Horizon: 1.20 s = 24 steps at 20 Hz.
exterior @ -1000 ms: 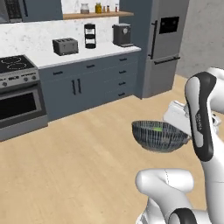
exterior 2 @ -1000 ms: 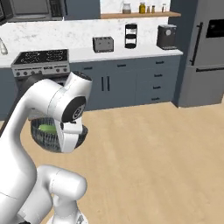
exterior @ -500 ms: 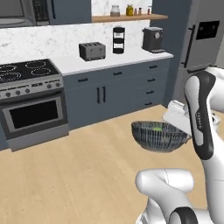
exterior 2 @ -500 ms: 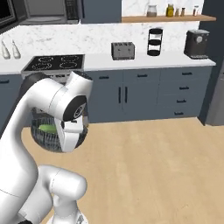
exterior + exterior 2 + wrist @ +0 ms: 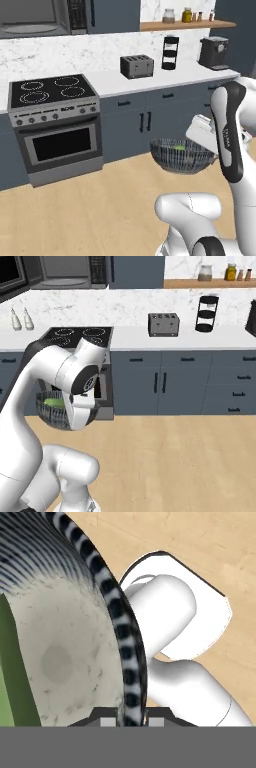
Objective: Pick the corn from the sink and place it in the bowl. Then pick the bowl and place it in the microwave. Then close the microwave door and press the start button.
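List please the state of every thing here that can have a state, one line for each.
gripper: shut on the rim of the bowl, one finger each side.
bowl: held in the air above the wooden floor, roughly level.
corn: lying inside the bowl.
microwave: its grey interior shows above the stove, so the door seems open.
oven door: closed.
cabinet drawers: closed.

The white countertop (image 5: 150, 80) runs along the wall right of the stove (image 5: 52, 92). A toaster (image 5: 136, 65) sits on it just right of the stove, then a black tiered stand (image 5: 170, 52), then a coffee maker (image 5: 213, 52) farther right. Left of the stove stand two pale bottles (image 5: 21, 318).
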Tool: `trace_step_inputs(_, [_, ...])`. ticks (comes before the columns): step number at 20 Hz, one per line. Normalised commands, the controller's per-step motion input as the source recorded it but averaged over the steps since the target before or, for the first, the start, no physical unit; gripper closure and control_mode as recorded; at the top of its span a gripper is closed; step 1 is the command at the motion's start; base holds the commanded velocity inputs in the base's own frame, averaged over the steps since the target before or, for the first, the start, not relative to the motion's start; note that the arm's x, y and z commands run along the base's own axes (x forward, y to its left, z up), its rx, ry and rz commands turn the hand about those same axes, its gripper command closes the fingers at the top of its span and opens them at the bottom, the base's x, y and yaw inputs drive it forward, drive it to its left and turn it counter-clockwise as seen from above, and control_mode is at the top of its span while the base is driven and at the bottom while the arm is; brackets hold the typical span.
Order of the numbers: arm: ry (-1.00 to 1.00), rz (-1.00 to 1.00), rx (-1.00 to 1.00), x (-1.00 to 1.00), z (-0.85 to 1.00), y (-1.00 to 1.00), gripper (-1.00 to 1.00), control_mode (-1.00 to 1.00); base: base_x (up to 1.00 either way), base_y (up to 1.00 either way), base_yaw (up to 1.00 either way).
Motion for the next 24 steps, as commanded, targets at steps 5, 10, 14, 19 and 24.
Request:
trace_step_inputs(5, [0.00,0.00,0.00,0.00,0.00,0.00,1.00,1.00,0.85,0.30,0.31])
trace_step_inputs(10, [0.00,0.00,0.00,0.00,0.00,0.00,1.00,1.00,0.67,0.44,0.37])
trace_step_inputs(14, [0.00,0.00,0.00,0.00,0.00,0.00,1.00,1.00,0.63,0.43,0.35])
trace_step_inputs(19, [0.00,0.00,0.00,0.00,0.00,0.00,1.00,1.00,0.60,0.34,0.23])
trace_step_inputs(24, [0.00,0.00,0.00,0.00,0.00,0.00,1.00,1.00,0.63,0.13,0.26])
